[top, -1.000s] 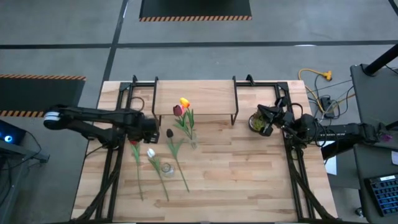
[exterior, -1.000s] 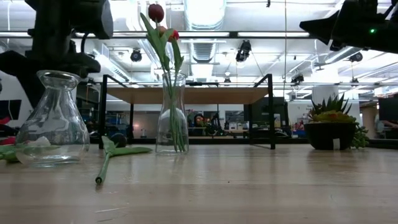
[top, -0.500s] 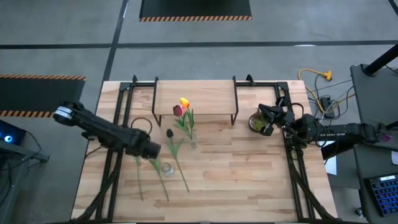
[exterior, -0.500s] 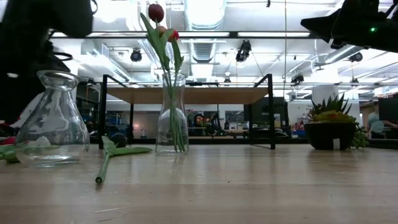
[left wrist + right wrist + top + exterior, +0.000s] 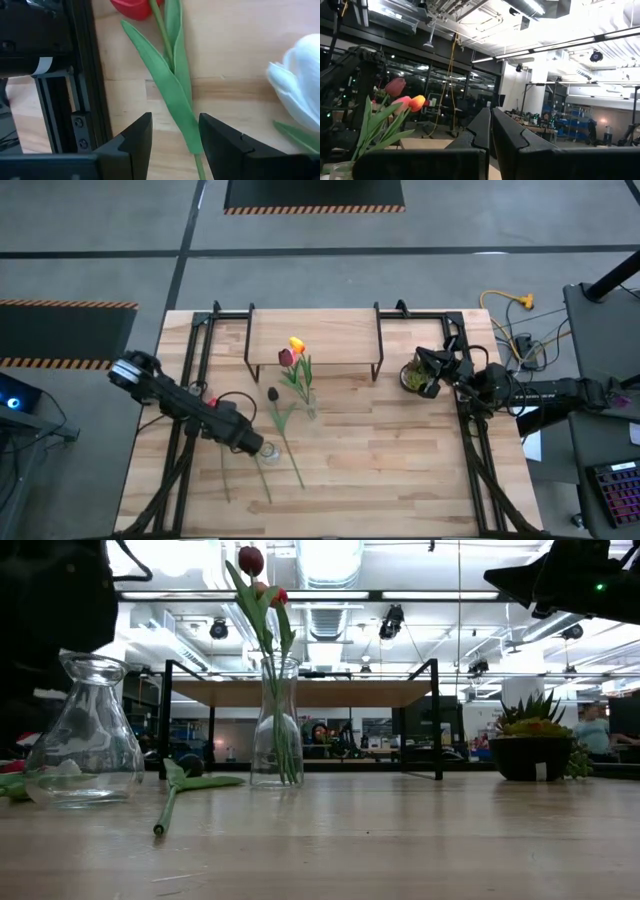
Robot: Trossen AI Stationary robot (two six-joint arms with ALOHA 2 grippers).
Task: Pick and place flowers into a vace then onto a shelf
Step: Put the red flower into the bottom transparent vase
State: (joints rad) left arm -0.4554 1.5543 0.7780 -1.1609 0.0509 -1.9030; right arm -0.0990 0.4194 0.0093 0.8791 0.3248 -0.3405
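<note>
Three tulips, maroon, pink and orange-yellow, stand in a tall glass vase in front of the shelf. A dark maroon tulip lies on the table. A red tulip and a white tulip also lie flat, beside a round glass vase. My left gripper is open low over the red tulip's leaf and stem, one finger on either side. It also shows in the high view. My right gripper is shut and empty above the potted plant.
The spiky potted plant stands at the table's right. Black frame rails run along the table's left and right sides. Bare tabletop lies at the near right. A person shows in the room behind the table.
My left gripper has moved toward the table's near edge and a little to the right, from beside the shelf's left legs to the red and white tulips by the round vase. The flowers and vases have stayed in place.
</note>
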